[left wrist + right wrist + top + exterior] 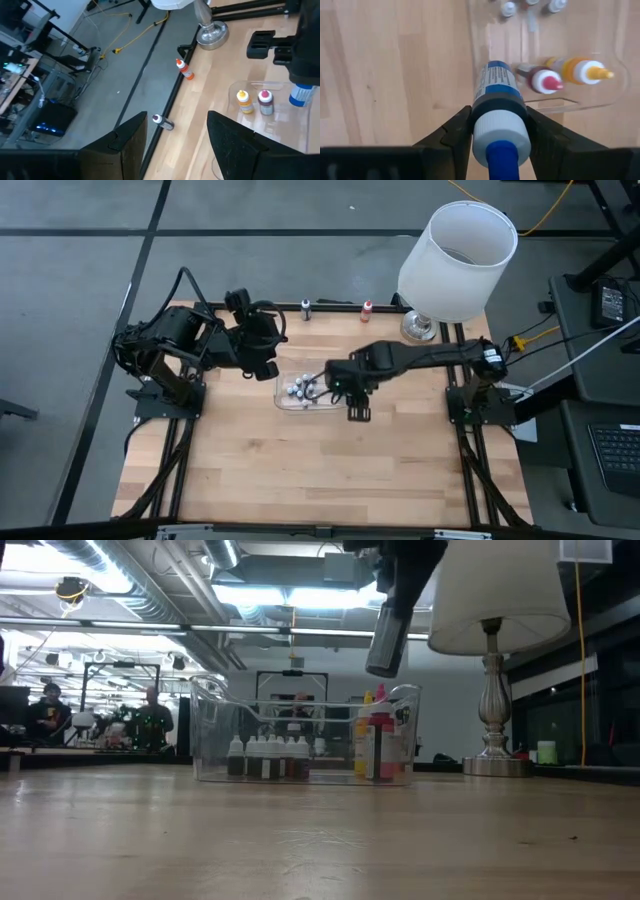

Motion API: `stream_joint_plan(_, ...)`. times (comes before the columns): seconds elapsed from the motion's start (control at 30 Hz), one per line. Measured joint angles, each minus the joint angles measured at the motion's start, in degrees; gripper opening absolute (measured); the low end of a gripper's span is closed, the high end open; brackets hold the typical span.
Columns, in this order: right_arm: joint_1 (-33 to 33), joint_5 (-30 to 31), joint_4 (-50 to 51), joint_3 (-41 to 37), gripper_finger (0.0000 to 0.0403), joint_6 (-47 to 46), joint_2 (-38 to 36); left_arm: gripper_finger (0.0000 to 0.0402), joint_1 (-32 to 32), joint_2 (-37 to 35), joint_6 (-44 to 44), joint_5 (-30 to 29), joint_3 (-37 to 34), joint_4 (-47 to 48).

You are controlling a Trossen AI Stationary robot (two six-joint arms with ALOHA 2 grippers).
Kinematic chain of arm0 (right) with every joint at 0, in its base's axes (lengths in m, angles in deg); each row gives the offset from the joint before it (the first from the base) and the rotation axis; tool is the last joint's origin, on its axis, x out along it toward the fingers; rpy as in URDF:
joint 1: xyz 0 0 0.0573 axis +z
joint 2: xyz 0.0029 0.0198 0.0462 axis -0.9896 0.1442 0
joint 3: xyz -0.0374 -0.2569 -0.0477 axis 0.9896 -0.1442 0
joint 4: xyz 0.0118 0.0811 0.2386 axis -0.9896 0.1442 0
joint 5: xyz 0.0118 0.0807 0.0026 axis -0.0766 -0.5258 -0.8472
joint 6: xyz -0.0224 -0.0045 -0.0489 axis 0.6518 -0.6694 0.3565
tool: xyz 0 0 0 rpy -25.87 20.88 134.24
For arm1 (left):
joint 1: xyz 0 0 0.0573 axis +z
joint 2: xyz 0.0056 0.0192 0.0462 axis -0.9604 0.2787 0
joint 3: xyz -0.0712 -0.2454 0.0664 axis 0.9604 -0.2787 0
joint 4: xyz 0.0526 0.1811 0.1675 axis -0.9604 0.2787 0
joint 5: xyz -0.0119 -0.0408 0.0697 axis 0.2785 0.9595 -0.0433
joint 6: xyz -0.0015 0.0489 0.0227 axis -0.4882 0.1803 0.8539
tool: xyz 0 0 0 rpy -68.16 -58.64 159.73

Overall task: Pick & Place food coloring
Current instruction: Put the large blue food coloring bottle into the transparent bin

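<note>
My right gripper (499, 120) is shut on a blue-labelled food coloring bottle (495, 82) with a white cap and blue tip, above the right end of a clear box (283, 402). A yellow-orange bottle (580, 70) and a dark red one (542, 80) stand inside that end of the box. Several small white-capped bottles (265, 758) stand farther left in it. A red-orange bottle (185, 70) and a dark bottle (162, 121) are at the table's far edge. My left gripper (175, 145) hangs open, raised left of the box, holding nothing. My right gripper pinches the blue bottle between its two fingers at the dark band just under the white cap (497, 102). The fingers (455, 132) come from above, pointing steeply down, one on each side. The bottle hangs cap up, body below the fingers, lifted clear of table and box.
A lamp with a white shade (458, 250) stands on a metal foot (418, 328) at the table's far right corner. Bare wooden tabletop (320, 470) lies toward the near edge. People sit in the room beyond the table (150, 720).
</note>
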Motion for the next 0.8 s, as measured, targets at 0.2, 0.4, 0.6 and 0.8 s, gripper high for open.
stream_joint_plan(0.2,-3.0,0.0,-0.3,0.0,0.0157,1.2,0.3,0.0200,0.0,0.0,0.0,-2.8,0.0,0.0)
stream_joint_plan(0.4,-3.2,-2.7,-0.6,0.0,0.0157,4.2,4.3,0.0200,0.0,0.0,0.0,-3.6,0.0,0.0)
stream_joint_plan(0.6,-2.6,-4.1,-0.4,0.0,0.0157,4.2,6.8,0.0200,0.0,0.0,-0.3,-3.6,0.0,0.0)
stream_joint_plan(0.8,-3.2,-3.9,-0.9,0.0,0.0157,4.2,6.9,0.0200,0.0,0.0,-0.3,-3.5,0.0,0.0)
